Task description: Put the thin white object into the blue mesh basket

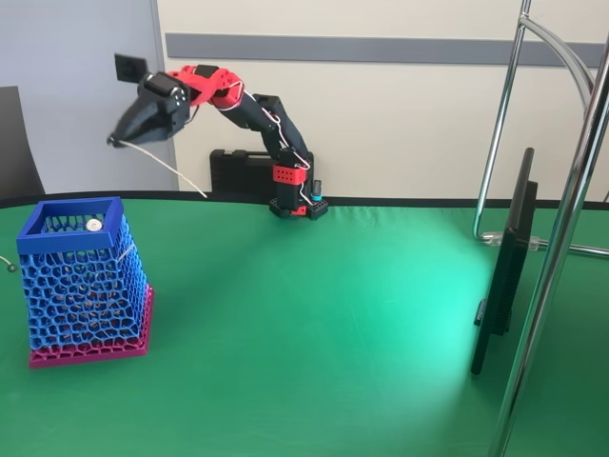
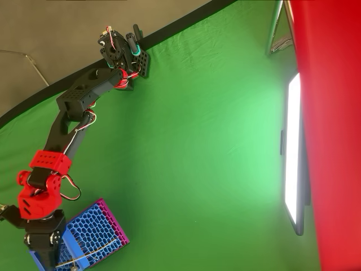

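In the fixed view my gripper [image 1: 116,142] hangs high above the table, shut on one end of the thin white object [image 1: 167,170], which slants down to the right from the fingertips. The blue mesh basket [image 1: 81,281] with its magenta base stands below it and slightly to the left, on the green cloth. From overhead the gripper [image 2: 52,258] sits over the basket's [image 2: 97,228] left part, and the thin white object [image 2: 93,252] crosses the basket's lower side. A piece with a white round disc head [image 1: 93,226] lies inside the basket.
A black monitor [image 1: 504,267] and chrome stand tubes [image 1: 561,238] occupy the right side. A black case [image 1: 243,171] lies behind the arm's base [image 1: 297,202]. A small grey curved piece [image 1: 8,262] pokes in at the left edge. Open green cloth [image 1: 314,324] fills the middle.
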Robot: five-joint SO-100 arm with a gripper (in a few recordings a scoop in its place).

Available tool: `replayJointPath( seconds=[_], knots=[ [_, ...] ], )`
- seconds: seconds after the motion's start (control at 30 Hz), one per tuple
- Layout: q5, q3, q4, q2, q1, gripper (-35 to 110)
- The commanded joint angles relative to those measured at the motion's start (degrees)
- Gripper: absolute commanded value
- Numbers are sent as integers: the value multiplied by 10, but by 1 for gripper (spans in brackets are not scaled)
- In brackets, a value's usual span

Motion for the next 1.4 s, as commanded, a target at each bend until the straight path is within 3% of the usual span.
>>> replayJointPath(
  seconds=[0.0, 0.23, 0.33, 0.53, 0.8, 1.37],
  knots=[
    [-30, -55, -26, -3, 10, 7],
    [-197, -112, -128, -54, 32, 7],
    [-302, -88, -175, -63, 39, 7],
    [-417, -42, -310, -81, 53, 7],
    [-458, -24, -312, -78, 69, 7],
    [-425, 211, -359, -5, 52, 10]
  ],
)
